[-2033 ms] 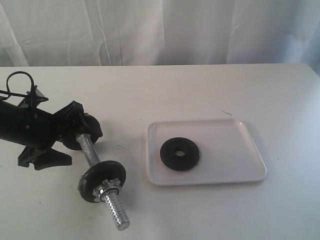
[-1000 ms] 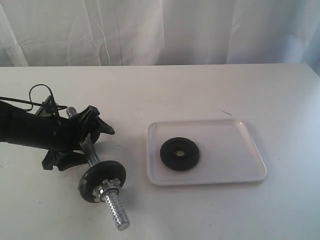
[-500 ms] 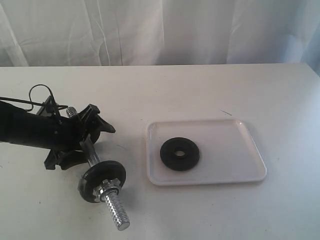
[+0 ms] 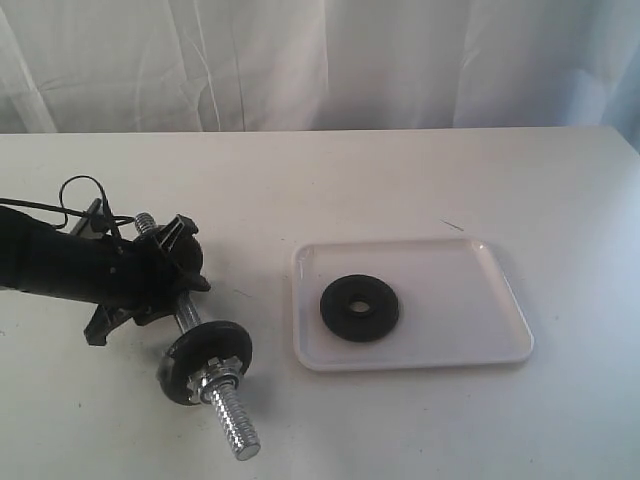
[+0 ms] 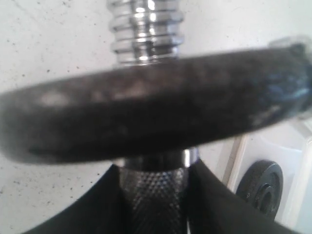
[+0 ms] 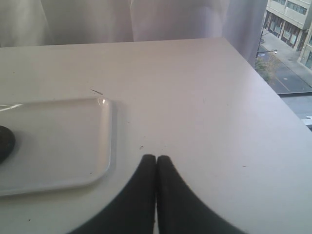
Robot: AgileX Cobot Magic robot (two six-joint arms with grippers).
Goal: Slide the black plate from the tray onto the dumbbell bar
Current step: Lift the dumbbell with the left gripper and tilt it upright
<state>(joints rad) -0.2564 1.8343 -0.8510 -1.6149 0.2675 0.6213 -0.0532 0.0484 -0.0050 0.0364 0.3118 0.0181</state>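
The black plate [image 4: 359, 306] lies flat inside the white tray [image 4: 500, 300], left of its middle. To the left, the dumbbell bar [image 4: 185, 315] rests on the table with one black disc [image 4: 205, 360] and a hex nut on its near threaded end. My left gripper [image 4: 170, 275] is closing on the bar's knurled middle [image 5: 153, 195], just behind that mounted disc [image 5: 146, 112]; its fingers [image 5: 209, 200] are on both sides. The plate [image 5: 261, 187] shows beyond. My right gripper [image 6: 156, 158] is shut and empty, hovering off the tray's corner [image 6: 105, 146]; the plate's edge [image 6: 5, 141] just shows.
A white curtain hangs behind the white table [image 4: 400, 180]. The table's far right edge [image 6: 273, 92] drops off beside a window. A small dark mark [image 4: 453, 225] sits behind the tray.
My left gripper swung over the bar, straddled it with open fingers, and is now closing on its middle. Plate, tray and mounted disc stayed put.
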